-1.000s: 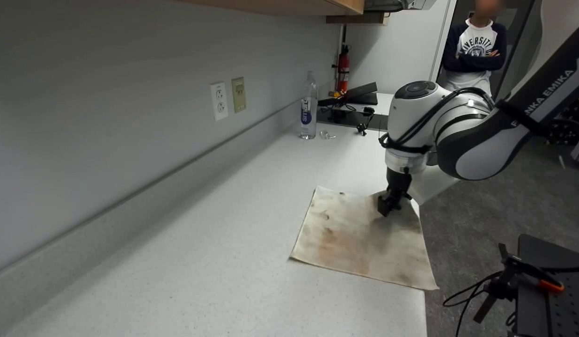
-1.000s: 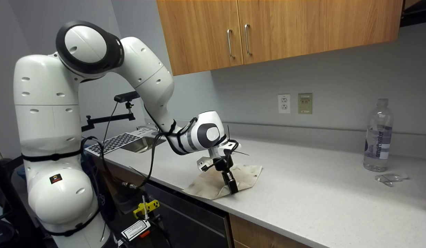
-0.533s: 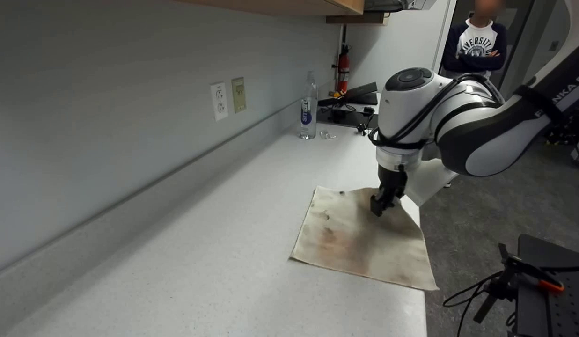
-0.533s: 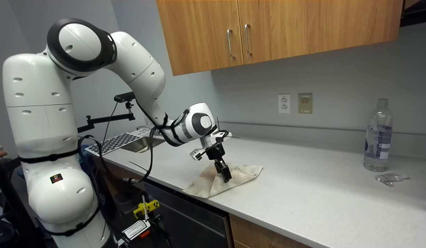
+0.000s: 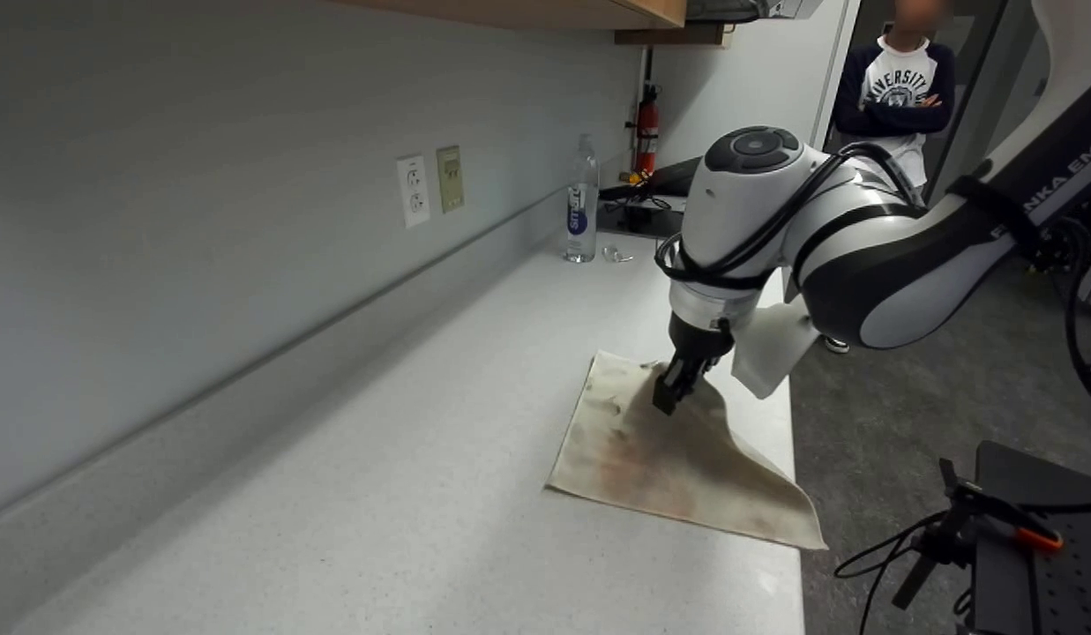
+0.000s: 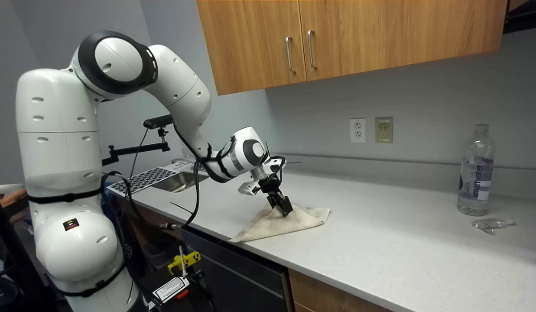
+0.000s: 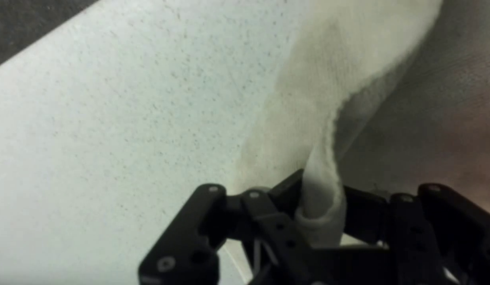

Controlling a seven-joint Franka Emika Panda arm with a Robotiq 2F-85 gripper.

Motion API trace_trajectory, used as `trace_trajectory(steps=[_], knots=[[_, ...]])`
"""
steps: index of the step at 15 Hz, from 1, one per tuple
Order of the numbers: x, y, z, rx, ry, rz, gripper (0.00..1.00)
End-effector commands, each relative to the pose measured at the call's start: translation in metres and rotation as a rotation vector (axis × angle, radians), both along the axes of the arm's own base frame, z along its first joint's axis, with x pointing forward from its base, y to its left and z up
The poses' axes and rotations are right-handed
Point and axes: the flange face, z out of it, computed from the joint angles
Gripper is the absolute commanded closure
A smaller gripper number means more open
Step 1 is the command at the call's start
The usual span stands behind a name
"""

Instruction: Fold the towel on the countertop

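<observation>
In an exterior view, towel (image 6: 272,227) on the counter (image 6: 393,247), one corner at the near edge, raised part in the gripper (image 6: 283,209), arm (image 6: 179,82) at left, sink (image 6: 179,182) at far left, bottle (image 6: 475,177) at far right, outlet (image 6: 357,130) on the wall (image 6: 428,125) behind, cupboard (image 6: 358,39) above

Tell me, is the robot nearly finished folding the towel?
Not yet. Done: the gripper is shut on an edge of the towel. In hand: that edge is raised, curving over the rest. Left: probably laying it down and letting go, since much of the towel lies spread on the countertop.
</observation>
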Motion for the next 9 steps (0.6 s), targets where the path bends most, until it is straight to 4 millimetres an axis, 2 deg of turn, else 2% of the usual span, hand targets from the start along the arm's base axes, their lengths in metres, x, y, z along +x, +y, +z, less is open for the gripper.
trace_trajectory(steps=[1, 3, 5, 9], knots=[[0.014, 0.015, -0.013, 0.006, -0.025, 0.086, 1.00], [0.015, 0.020, -0.021, 0.027, -0.018, 0.105, 1.00], [0.014, 0.034, -0.035, 0.019, 0.002, 0.105, 1.00], [0.006, 0.063, -0.047, 0.034, 0.038, 0.155, 1.00]])
